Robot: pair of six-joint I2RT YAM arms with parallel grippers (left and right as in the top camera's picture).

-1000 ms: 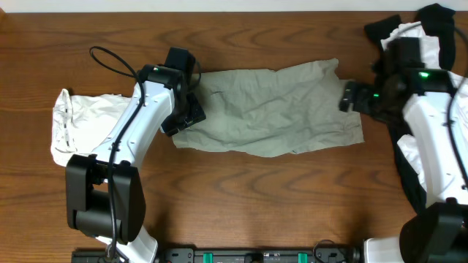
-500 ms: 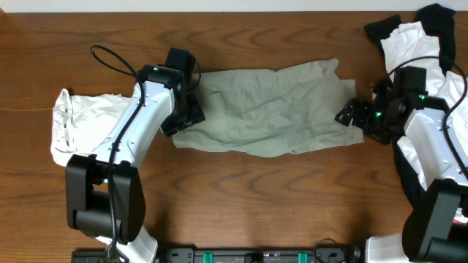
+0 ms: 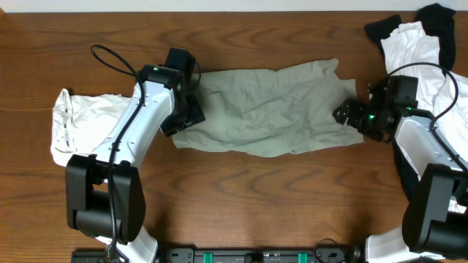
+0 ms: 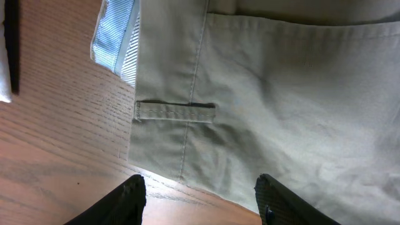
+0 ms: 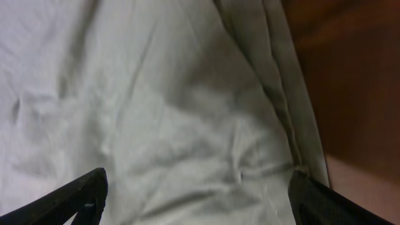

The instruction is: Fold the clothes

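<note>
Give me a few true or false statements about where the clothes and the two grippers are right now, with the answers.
1. The khaki garment lies spread out between the left gripper and the right gripper. True.
2. The left gripper is shut on a white garment. False: it is open, over the khaki garment's left edge.
3. A white garment lies at the left end of the table. True.
4. The right gripper's fingers are closed together. False: they stand wide apart over khaki fabric.
5. The black cloth lies beside the left arm. False: it is at the top right of the overhead view.
</note>
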